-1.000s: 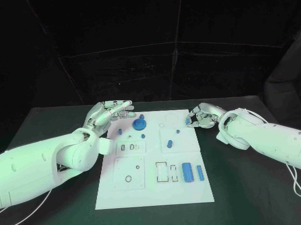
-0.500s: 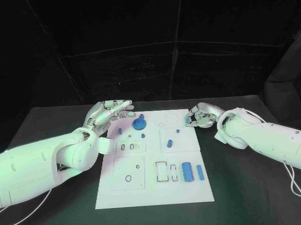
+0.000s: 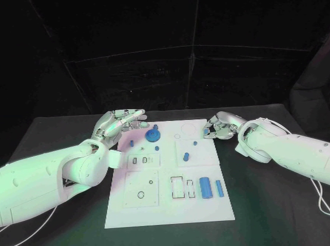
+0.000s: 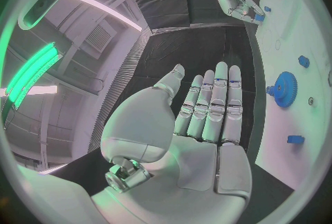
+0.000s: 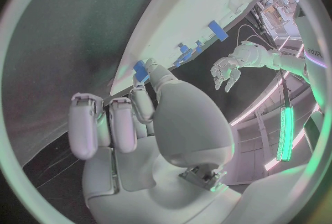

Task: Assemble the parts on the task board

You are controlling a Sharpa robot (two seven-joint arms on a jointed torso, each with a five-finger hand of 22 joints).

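- Head view: white board [image 3: 172, 205] lies mid-table on the black table [image 3: 268, 205], long edges running away from the robot.
- Left hand [image 3: 120, 124] hovers at the board's far left corner, fingers straight & together, grasping nothing.
- Right hand [image 3: 218, 128] sits at the board's far right edge, fingers curled; a small blue piece [image 3: 207, 131] pinched at the fingertips, just over the edge.
- Blue gear [image 3: 153, 136] near the far edge, left of centre. Small blue peg [image 3: 156, 148] just nearer than it.
- Blue oval piece [image 3: 186, 157] mid-board, right of centre.
- Big blue cylinder [image 3: 206, 187] & thin blue bar [image 3: 219, 188] side by side at the right edge, near half.
- Left wrist view: left hand [image 4: 201, 124] flat, fingers out, released; gear [image 4: 284, 89] on board beside the fingertips, apart from them. Right hand [image 4: 238, 3] far across w/ blue bit at its tips.
- Right wrist view: right hand [image 5: 138, 124] curled, thumb & finger nipping the small blue piece [image 5: 140, 71] over the board's edge. Left hand [image 5: 228, 69] beyond, apart.
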